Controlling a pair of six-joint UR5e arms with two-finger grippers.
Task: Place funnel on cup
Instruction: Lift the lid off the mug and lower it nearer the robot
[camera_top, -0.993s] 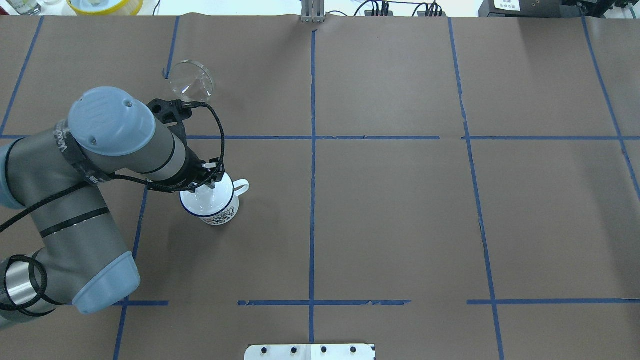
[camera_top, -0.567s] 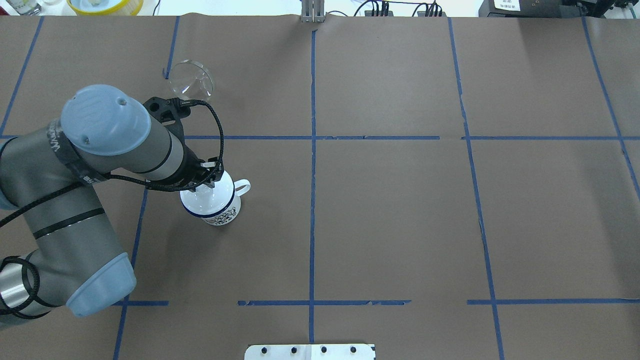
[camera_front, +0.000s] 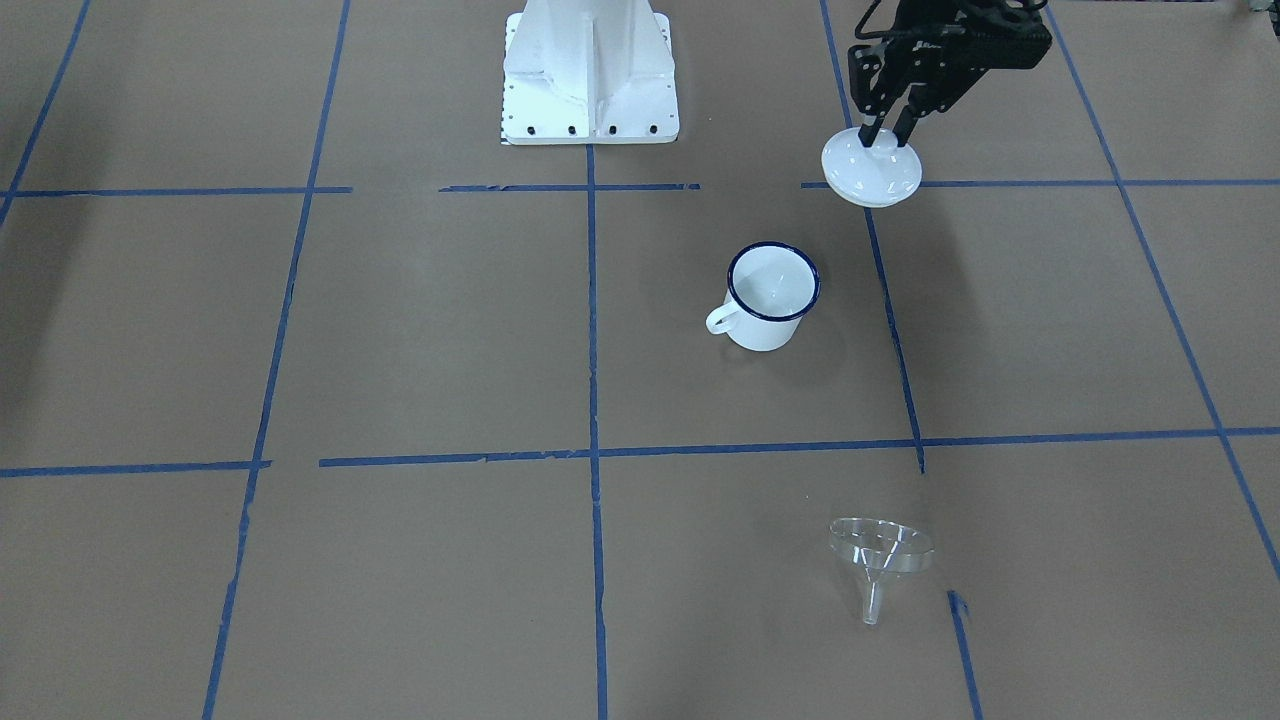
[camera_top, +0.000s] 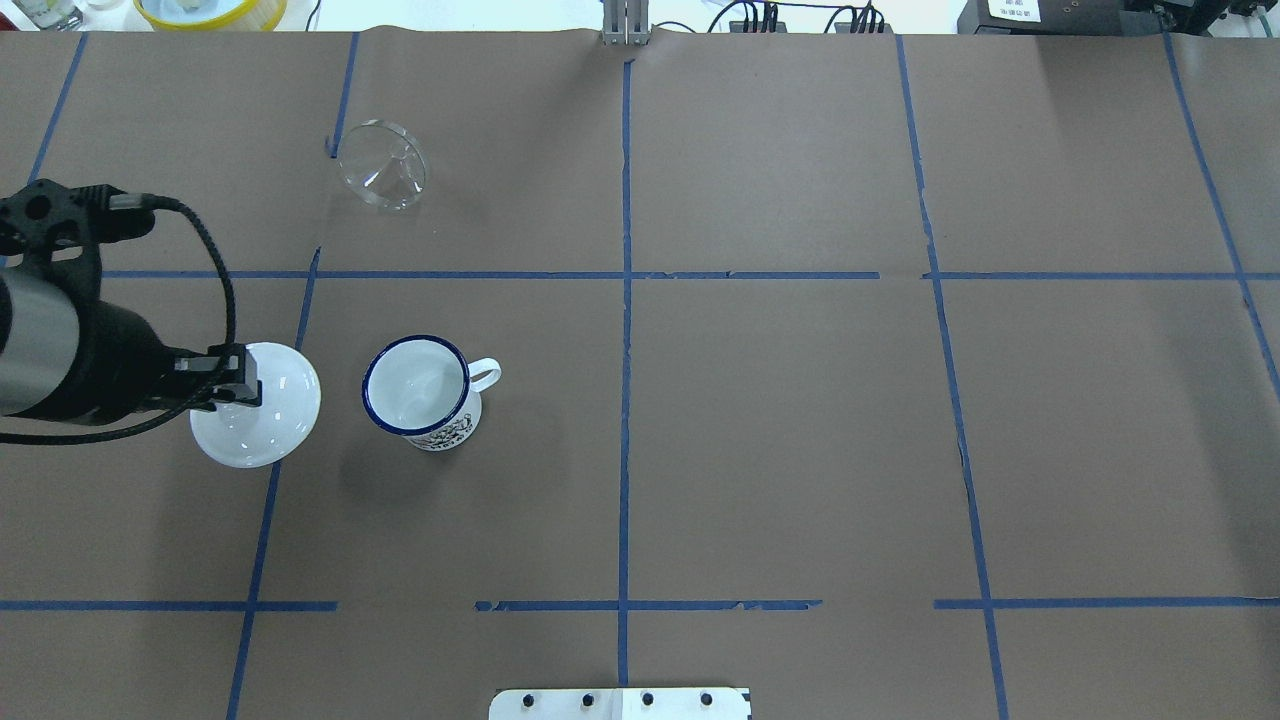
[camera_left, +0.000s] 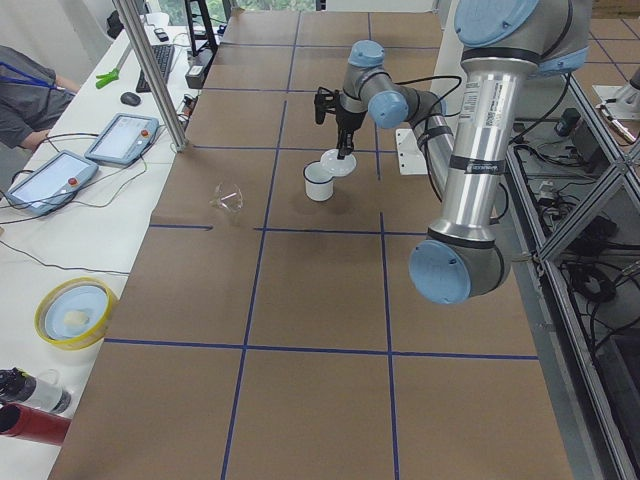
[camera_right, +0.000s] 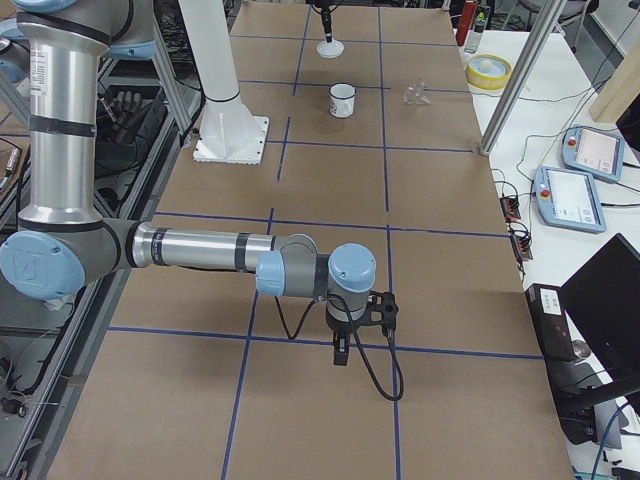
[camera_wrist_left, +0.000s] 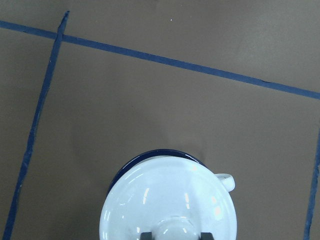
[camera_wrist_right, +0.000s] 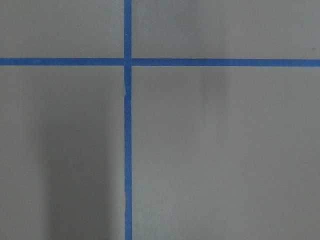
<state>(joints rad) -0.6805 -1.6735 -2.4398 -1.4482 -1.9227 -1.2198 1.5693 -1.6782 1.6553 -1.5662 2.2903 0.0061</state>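
The cup is a white mug with a dark blue rim, upright and uncovered, its handle pointing right; it also shows in the front view. The clear funnel lies on its side on the table beyond the cup, and in the front view. My left gripper is shut on the knob of a round white lid and holds it above the table left of the cup. In the left wrist view the lid hides most of the cup. My right gripper shows only in the right side view, far from these; open or shut, I cannot tell.
Brown paper with blue tape lines covers the table. The white robot base stands at the near middle edge. A yellow bowl sits beyond the far left edge.
My left arm has drawn back to the left, carrying the white lid off the cup. The cup now stands uncovered. The funnel has not moved.
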